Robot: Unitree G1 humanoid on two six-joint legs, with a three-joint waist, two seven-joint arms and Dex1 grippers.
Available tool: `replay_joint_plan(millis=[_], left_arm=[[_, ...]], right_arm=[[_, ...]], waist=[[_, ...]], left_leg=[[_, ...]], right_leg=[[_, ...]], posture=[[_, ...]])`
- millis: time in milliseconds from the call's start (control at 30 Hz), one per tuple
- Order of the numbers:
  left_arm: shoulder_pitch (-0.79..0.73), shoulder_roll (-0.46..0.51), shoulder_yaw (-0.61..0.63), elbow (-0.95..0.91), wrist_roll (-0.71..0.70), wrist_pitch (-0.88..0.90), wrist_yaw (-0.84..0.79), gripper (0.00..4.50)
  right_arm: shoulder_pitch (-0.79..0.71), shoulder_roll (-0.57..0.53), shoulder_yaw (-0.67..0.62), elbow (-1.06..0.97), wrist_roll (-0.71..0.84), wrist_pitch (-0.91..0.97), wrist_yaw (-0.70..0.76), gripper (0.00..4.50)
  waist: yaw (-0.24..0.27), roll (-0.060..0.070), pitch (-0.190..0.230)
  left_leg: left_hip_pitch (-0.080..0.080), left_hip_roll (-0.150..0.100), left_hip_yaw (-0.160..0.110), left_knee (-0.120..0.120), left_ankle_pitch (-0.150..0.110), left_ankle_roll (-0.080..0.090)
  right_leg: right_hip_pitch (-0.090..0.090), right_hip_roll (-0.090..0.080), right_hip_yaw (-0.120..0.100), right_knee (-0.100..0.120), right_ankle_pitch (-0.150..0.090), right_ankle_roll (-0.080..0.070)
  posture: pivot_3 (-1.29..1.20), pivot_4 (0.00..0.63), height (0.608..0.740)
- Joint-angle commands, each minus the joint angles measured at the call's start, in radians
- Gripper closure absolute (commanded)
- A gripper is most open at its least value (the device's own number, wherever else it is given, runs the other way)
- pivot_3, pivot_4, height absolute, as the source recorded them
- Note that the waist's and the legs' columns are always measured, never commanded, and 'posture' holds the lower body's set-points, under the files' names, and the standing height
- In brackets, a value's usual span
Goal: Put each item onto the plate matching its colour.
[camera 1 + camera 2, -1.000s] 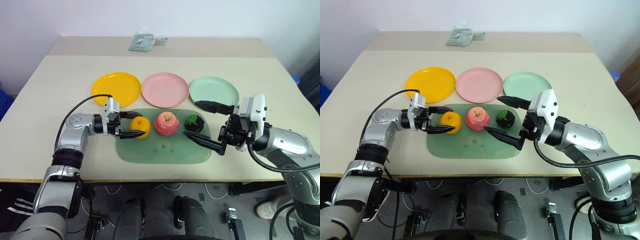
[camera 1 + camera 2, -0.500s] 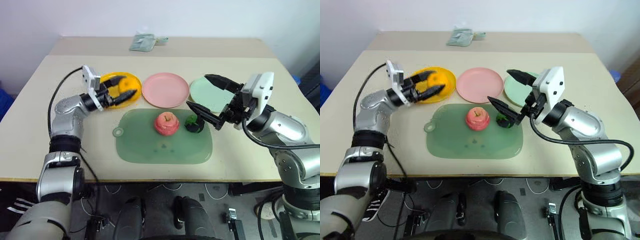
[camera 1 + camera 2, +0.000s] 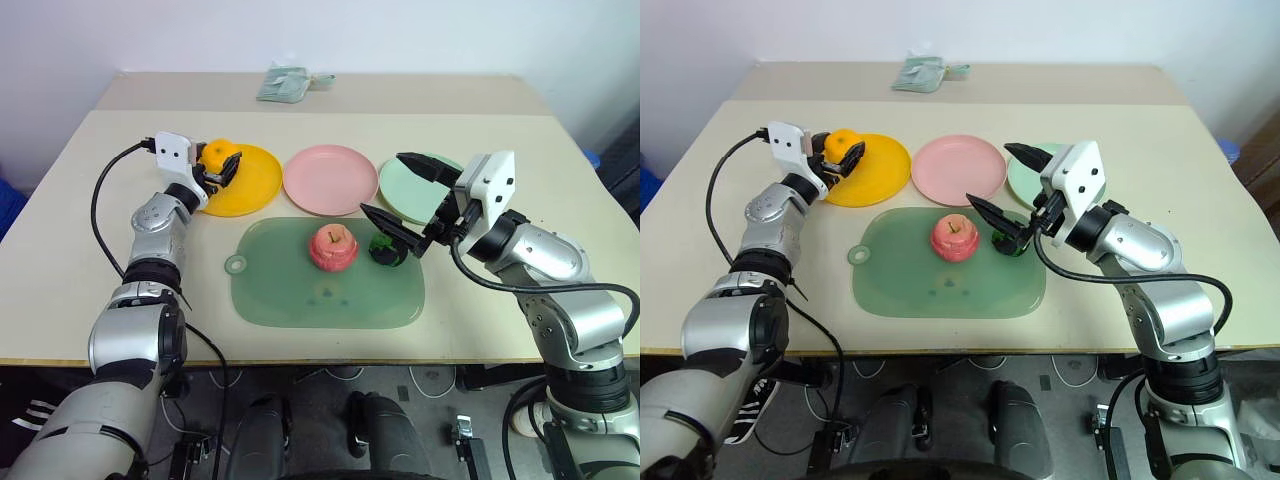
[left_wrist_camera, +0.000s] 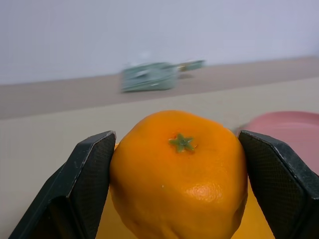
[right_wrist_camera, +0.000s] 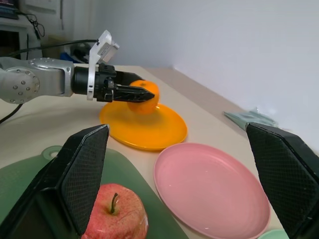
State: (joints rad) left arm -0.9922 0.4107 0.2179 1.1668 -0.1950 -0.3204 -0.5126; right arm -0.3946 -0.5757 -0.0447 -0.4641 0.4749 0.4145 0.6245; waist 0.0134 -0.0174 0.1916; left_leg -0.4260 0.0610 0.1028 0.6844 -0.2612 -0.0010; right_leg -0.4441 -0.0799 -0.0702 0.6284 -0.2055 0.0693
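Note:
My left gripper [image 3: 222, 166] is shut on the orange mandarin [image 3: 222, 154] and holds it over the far-left part of the yellow plate [image 3: 252, 182]; I cannot tell if the fruit touches the plate. In the left wrist view the mandarin [image 4: 179, 174] sits between both black fingers [image 4: 82, 189]. The pink plate [image 3: 330, 180] and the mint green plate [image 3: 408, 196] lie empty to its right. The pink-red apple [image 3: 333, 247] and the dark green item [image 3: 386, 248] rest on the green mat [image 3: 320, 295]. My right gripper [image 3: 382, 184] hangs open above the dark green item.
A folded greenish cloth [image 3: 286, 82] lies at the table's far edge. The mat takes up the near middle of the beige table [image 3: 90, 260]. A black cable [image 3: 105, 200] loops from my left wrist.
My left gripper lifted the mandarin off the mat and carried it back and to the left over the yellow plate. The right gripper rose slightly, staying open.

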Motion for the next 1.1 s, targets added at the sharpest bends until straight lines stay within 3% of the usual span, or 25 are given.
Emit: replay_joint_plan(millis=[33, 100, 267, 400, 533, 700, 833, 1100], left_arm=[[-0.037, -0.001, 0.006, -0.008, 0.011, -0.026, 0.007, 0.54], [-0.038, 0.0, 0.017, -0.014, -0.002, -0.024, -0.012, 0.01], [-0.026, 0.012, 0.003, -0.031, 0.021, -0.076, -0.039, 0.01], [-0.036, 0.01, 0.033, -0.066, -0.046, -0.053, -0.176, 0.01], [-0.025, 0.019, 0.049, -0.166, -0.159, 0.084, -0.467, 0.01], [0.114, 0.106, 0.005, -0.427, -0.293, 0.356, -0.882, 0.01], [0.195, 0.181, -0.006, -0.56, -0.327, 0.488, -0.965, 0.01], [0.322, 0.294, -0.014, -0.751, -0.384, 0.684, -1.065, 0.01]], right_arm=[[0.0, 0.0, -0.021, -0.036, 0.001, -0.017, 0.0, 0.0], [0.002, -0.003, -0.024, -0.038, -0.001, -0.018, 0.0, 0.0], [0.008, -0.007, -0.03, -0.039, -0.001, -0.018, 0.003, 0.0], [0.01, -0.011, -0.027, -0.038, -0.005, -0.018, 0.006, 0.0], [0.008, -0.017, -0.019, -0.04, 0.012, 0.011, 0.018, 0.0], [-0.034, 0.002, 0.069, -0.04, -0.003, 0.107, 0.002, 0.0], [-0.113, 0.081, 0.173, -0.004, -0.046, 0.135, -0.033, 0.0], [-0.247, 0.103, 0.331, 0.123, -0.123, 0.358, -0.029, 0.0]], waist=[[-0.001, 0.0, 0.0], [-0.001, 0.0, 0.0], [-0.002, 0.0, 0.0], [-0.002, 0.0, 0.0], [-0.001, 0.0, 0.0], [-0.02, 0.0, 0.0], [-0.034, 0.0, 0.0], [-0.022, 0.0, 0.0]], left_leg=[[0.0, 0.0, 0.0, 0.0, 0.0, 0.0], [0.0, 0.0, 0.0, 0.0, 0.0, 0.0], [0.0, 0.0, 0.0, 0.0, 0.0, 0.0], [0.0, 0.0, 0.0, 0.0, 0.0, 0.0], [0.0, 0.0, 0.0, 0.0, 0.0, 0.0], [0.001, 0.001, 0.001, 0.0, 0.0, 0.0], [0.001, 0.002, 0.0, 0.0, 0.0, 0.0], [0.0, 0.001, -0.001, 0.0, 0.0, -0.001]], right_leg=[[0.0, 0.0, 0.0, 0.0, 0.0, 0.0], [0.0, 0.0, 0.0, 0.0, 0.0, 0.0], [0.0, 0.0, 0.0, 0.0, 0.0, 0.0], [0.0, 0.0, 0.0, 0.0, 0.0, 0.0], [0.0, 0.0, 0.0, 0.0, 0.0, 0.0], [0.0, 0.0, 0.0, 0.001, 0.0, 0.0], [-0.001, 0.002, 0.0, 0.002, 0.0, -0.001], [-0.001, -0.001, 0.0, 0.001, -0.001, -0.002]], posture=[[0.0, 0.15, 0.74], [0.0, 0.15, 0.74], [0.0, 0.15, 0.74], [0.0, 0.15, 0.74], [0.0, 0.15, 0.74], [0.0, 0.15, 0.74], [0.0, 0.15, 0.74], [0.0, 0.15, 0.74]])
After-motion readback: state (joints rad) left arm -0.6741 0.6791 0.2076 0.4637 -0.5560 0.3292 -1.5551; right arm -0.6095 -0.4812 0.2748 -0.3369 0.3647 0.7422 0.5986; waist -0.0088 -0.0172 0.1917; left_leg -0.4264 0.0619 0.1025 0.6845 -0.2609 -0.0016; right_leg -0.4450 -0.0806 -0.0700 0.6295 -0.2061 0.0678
